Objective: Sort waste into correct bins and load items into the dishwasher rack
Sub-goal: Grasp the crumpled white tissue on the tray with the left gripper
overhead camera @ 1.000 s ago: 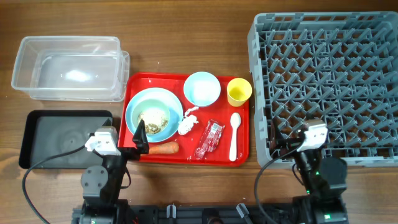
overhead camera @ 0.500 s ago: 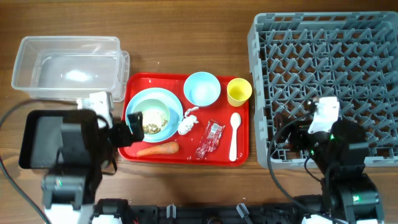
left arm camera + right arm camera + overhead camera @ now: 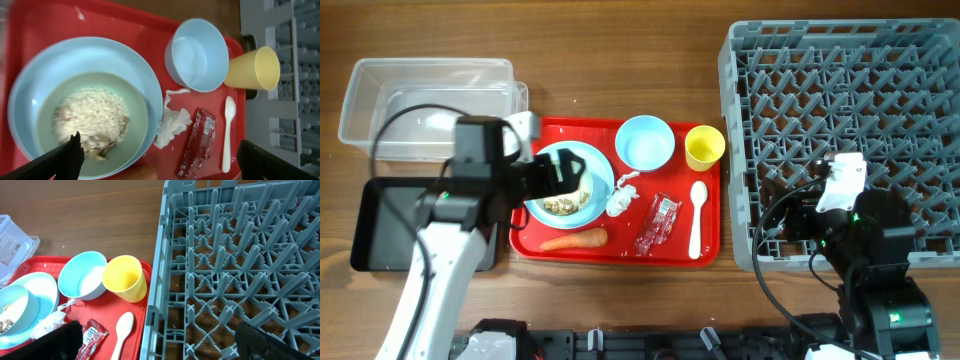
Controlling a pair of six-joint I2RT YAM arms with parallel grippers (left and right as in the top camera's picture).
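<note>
Left end effector [image 3: 160, 147] hangs over the plate [image 3: 30, 85], spread wide and holding nothing, with one fingertip [image 3: 72, 150] above the scraps [image 3: 92, 117] in the bowl [image 3: 130, 95] that sits on it. Right end effector [image 3: 157, 332] is just as wide and empty, poised at the near-left corner of the rack [image 3: 225, 255].

Everything to sort lies on the red tray [image 3: 620, 250] on the desk, with the tub [image 3: 430, 110] and black tray [image 3: 380, 230] to its left. The tissue [image 3: 172, 125] touches the plate's edge, the wrapper [image 3: 199, 142] is just beside it, and the carrot [image 3: 572, 240] lies along the near rim.

Those scraps look loose and crumbly, poor for pinching. I'd take the bowl by its rim and tip it out; it's likely light, stiff and smooth, so it could slip. The tissue is soft and near weightless, so grab its bunched middle. The wrapper is slick and crinkly, so pinch a raised fold. The carrot is firm but may roll, so clamp it across its middle.
</note>
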